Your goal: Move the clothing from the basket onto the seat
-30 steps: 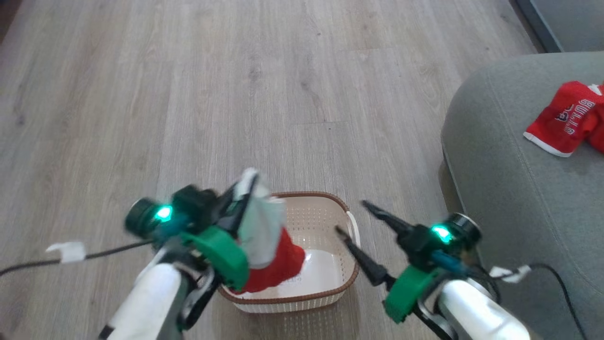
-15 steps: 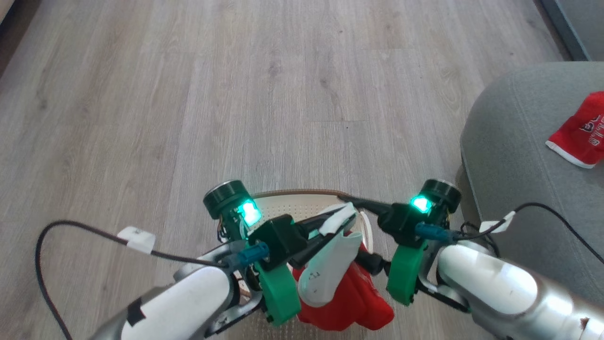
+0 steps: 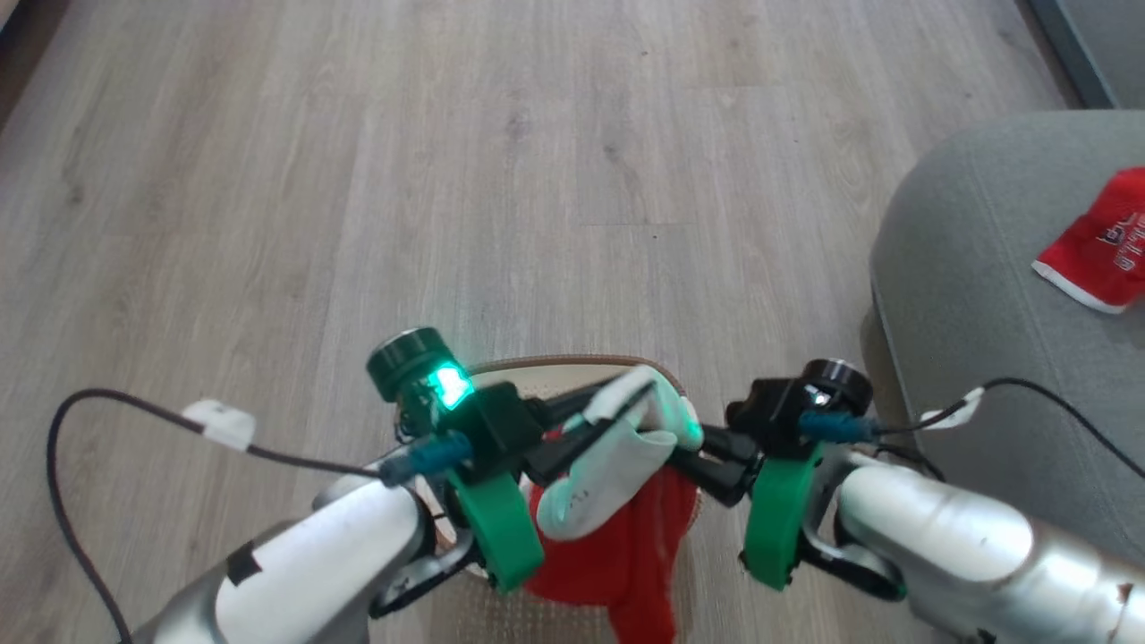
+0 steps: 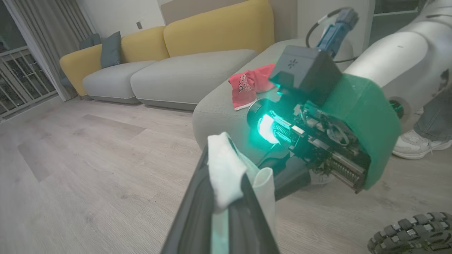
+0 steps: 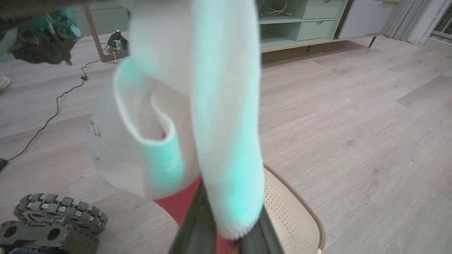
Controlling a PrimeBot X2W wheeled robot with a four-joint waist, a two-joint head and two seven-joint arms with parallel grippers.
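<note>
Firmly, left pincer (image 3: pixel 626 402), right pincer (image 3: pixel 689 444) gripping red-white clothing (image 3: pixel 626 546), lettering illegible

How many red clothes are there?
2. One garment hangs above the basket, pinched by left claw and right claw; a second garment lies on the seat. More may hide in the basket.

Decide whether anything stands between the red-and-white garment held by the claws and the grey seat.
Nothing visible does. Both the left claw and right claw grip the red-and-white garment above the basket; bare wooden floor lies between it and the seat on the robot's right. A second red garment lies farther in.
</note>
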